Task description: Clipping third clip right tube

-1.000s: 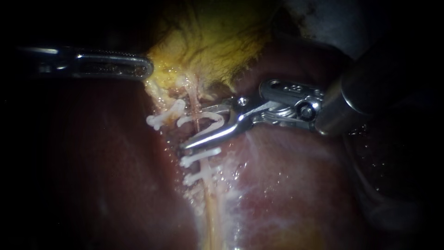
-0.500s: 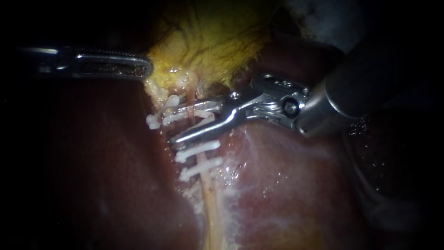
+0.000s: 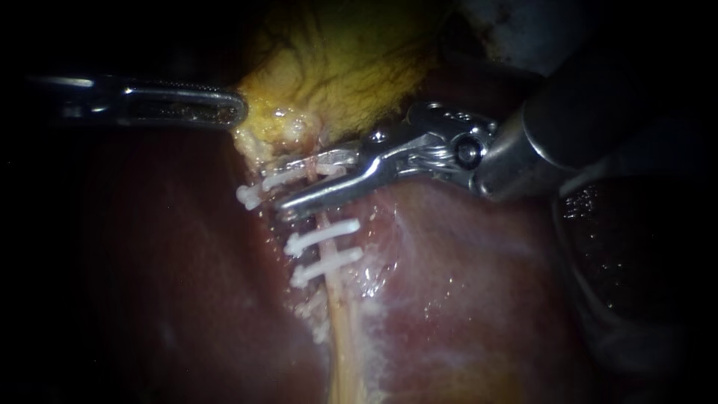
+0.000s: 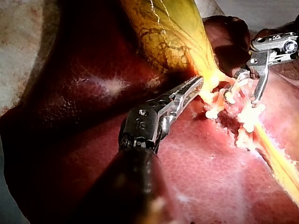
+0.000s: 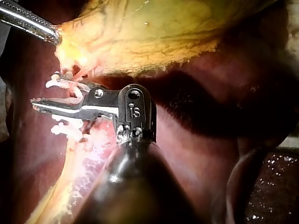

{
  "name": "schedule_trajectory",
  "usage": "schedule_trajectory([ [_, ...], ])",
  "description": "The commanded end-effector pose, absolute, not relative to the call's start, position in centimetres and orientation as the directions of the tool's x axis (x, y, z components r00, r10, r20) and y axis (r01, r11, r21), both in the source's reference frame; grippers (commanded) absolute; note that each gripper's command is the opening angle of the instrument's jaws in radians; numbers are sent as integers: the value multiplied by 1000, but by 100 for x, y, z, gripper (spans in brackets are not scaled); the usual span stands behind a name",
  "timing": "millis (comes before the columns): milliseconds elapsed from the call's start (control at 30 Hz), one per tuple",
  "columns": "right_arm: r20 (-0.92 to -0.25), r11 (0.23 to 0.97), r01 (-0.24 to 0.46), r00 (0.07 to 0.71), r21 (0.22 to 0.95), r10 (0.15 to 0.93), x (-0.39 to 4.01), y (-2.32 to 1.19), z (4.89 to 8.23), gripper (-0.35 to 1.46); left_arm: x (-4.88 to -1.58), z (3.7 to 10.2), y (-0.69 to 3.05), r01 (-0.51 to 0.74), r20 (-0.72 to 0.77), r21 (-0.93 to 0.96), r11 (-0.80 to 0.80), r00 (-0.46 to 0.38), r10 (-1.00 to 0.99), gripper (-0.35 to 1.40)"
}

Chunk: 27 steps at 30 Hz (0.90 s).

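Two clips [image 3: 323,235] sit on the tube [image 3: 340,314] | right instrument [image 3: 288,191] — jaws still apart, holding open third clip [image 3: 273,179] around it just above | left instrument [image 3: 233,109] grips gallbladder [image 3: 344,67] | next, likely — you squeeze home, then release.

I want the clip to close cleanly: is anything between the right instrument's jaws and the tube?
Nothing visible does. The right instrument has the tube and its clip between its jaws, on the gallbladder side of two other clips.
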<state>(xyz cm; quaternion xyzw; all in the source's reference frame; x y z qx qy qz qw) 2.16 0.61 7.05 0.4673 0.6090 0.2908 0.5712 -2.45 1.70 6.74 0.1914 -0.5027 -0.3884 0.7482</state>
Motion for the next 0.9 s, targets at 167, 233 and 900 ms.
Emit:
schedule_trajectory([
  [167, -420, 391, 231, 93, 891, 903, 214, 63, 707, 6, -245, 674, 170, 388, 604, 677, 625, 193, -774, -35],
  [233, -405, 375, 228, 97, 898, 909, 214, 62, 707, 0, -244, 674, 170, 388, 604, 677, 625, 193, -774, -35],
  [900, -330, 303, 201, 116, 932, 937, 213, 60, 706, -35, -244, 674, 171, 389, 600, 681, 621, 191, -777, -35],
])
